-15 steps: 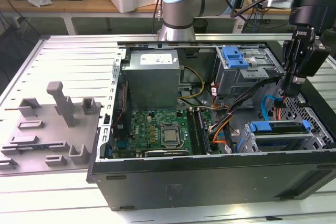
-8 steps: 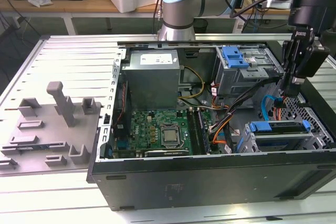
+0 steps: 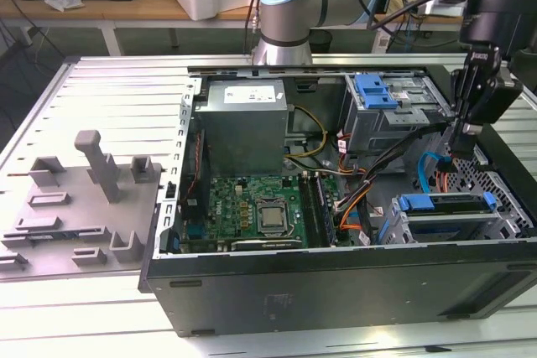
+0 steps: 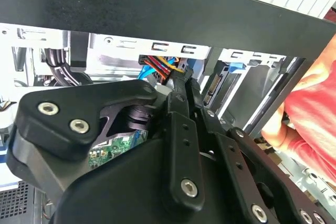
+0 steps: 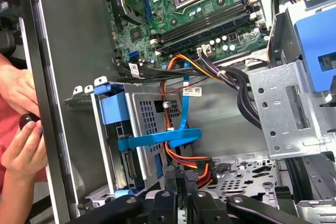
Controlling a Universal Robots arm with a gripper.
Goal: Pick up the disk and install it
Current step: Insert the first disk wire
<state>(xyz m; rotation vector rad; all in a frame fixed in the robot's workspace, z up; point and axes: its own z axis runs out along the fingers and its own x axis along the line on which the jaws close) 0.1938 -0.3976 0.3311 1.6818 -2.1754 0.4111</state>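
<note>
Hanging beside the mostly hidden disk (image 3: 443,204), the end effector (image 3: 455,147) is closed

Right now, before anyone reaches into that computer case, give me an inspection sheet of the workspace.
Surface: slatted metal table carrying the open computer case.
Job's things: the disk, in its blue carrier, sits in the lower drive cage.
Clutter: grey moulded fixture beside the case.
Grippers: the gripper hangs inside the case, above the disk and apart from it.
Cables: blue cable and orange-and-black bundle run beside the cage.
Surroundings: person's hand outside the case wall.
</note>
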